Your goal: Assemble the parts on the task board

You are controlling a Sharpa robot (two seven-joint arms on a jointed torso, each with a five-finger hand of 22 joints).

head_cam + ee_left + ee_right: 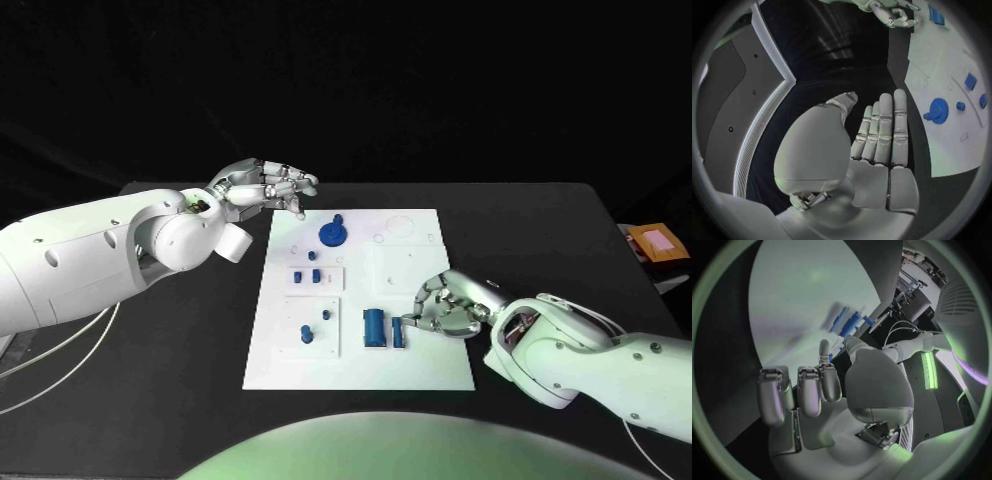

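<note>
The white task board (418, 370) lies in the middle of the black table. Blue parts sit on it: a round disc with a knob (333, 234) (937, 110) near the far edge, several small pieces (306, 276) down the left side, and a cylinder (375, 327) lying on its side with a narrower piece (400, 333) beside it. My right hand (450, 306) (811, 390) hovers at the board's right side, fingers loosely curled, fingertips close to the narrower piece, nothing held. My left hand (268, 188) (879, 135) floats off the board's far left corner, fingers straight and together, empty.
An orange and white object (653, 241) sits beyond the table's right edge. Bare black table (188, 340) runs along both sides of the board and behind it.
</note>
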